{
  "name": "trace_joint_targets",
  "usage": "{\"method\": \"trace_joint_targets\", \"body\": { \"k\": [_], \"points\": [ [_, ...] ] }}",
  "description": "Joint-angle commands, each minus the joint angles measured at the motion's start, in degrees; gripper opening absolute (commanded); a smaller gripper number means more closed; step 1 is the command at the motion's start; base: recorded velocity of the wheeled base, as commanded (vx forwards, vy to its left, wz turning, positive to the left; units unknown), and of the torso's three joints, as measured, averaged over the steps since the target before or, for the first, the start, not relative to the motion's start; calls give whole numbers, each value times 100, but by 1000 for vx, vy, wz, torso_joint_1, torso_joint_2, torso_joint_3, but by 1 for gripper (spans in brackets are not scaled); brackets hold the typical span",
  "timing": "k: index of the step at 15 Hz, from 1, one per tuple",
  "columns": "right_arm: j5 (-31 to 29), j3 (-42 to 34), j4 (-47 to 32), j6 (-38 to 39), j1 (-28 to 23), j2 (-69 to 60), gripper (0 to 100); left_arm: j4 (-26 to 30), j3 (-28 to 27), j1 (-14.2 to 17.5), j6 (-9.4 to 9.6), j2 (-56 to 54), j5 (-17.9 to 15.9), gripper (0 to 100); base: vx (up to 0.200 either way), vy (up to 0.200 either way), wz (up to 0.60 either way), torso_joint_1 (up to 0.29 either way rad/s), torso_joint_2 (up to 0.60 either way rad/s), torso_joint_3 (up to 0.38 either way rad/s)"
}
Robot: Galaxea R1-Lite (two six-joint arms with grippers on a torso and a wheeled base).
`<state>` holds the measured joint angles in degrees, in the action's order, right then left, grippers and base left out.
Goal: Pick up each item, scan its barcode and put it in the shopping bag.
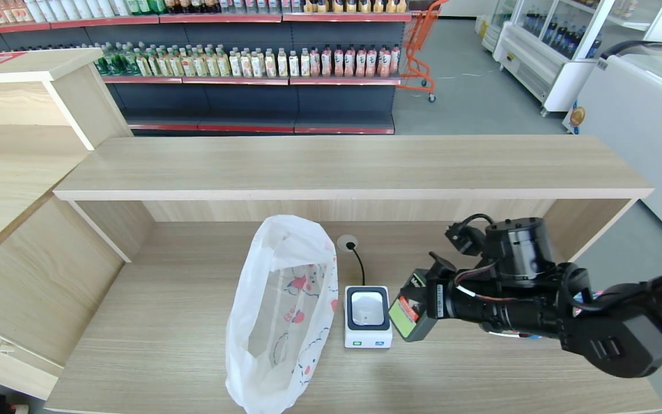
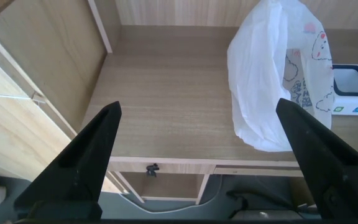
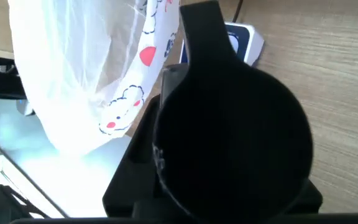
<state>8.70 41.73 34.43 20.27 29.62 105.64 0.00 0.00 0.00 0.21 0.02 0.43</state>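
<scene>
My right gripper (image 1: 418, 303) is shut on a dark item (image 1: 407, 317) with a green and red label and holds it just right of the white barcode scanner (image 1: 368, 317), label towards it. In the right wrist view the item's dark round body (image 3: 229, 149) hides most of what lies behind, with one finger (image 3: 199, 37) along it. The white shopping bag (image 1: 282, 310) with red cartoon prints stands open left of the scanner. My left gripper (image 2: 197, 165) is open and holds nothing, above the counter's near left edge, with the bag (image 2: 278, 81) ahead.
The scanner's cable (image 1: 358, 261) runs back to a round hole in the wooden counter (image 1: 164, 333). A raised shelf (image 1: 342, 167) walls the back and a wooden side panel (image 1: 38, 282) the left. Bare counter lies left of the bag.
</scene>
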Motion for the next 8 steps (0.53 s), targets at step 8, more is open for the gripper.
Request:
{"method": "trace_joint_targets", "body": {
  "k": [8],
  "points": [
    [-378, 811, 231, 29, 193, 1398, 0, 0, 0, 0, 6, -2, 1, 100, 0, 0, 0, 0, 0, 0]
  ]
}}
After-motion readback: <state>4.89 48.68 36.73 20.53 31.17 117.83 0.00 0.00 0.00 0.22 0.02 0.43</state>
